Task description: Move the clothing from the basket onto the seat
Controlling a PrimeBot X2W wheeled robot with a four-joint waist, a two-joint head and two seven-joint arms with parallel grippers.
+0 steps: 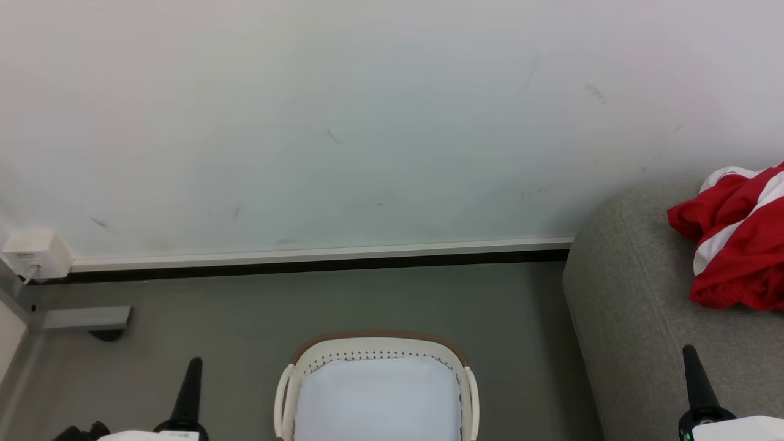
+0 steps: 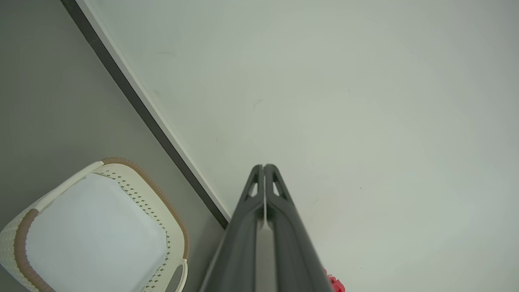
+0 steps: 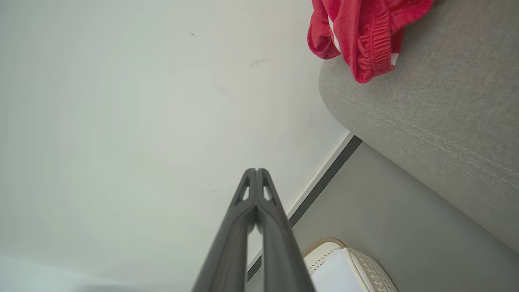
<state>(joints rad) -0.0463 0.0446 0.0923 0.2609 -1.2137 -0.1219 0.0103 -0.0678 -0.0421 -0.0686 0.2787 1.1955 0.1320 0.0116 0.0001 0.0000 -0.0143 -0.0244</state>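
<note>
A scuffed white wall (image 1: 367, 122) meets grey floor (image 1: 343, 300) beside a white box (image 1: 35, 252).

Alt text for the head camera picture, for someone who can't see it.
An empty cream laundry basket stands on the grey floor before a white wall. Red clothing with white stripes lies bunched on the grey sofa at right. The left gripper and right gripper point up from the bottom edge, shut.

Dark, tapered, slotted left claw (image 2: 264, 167)

One basket (image 1: 373, 340), one seat (image 1: 625, 306), one clothing (image 1: 735, 245) heap, one left hand (image 1: 194, 364), one right hand (image 1: 690, 352).
</note>
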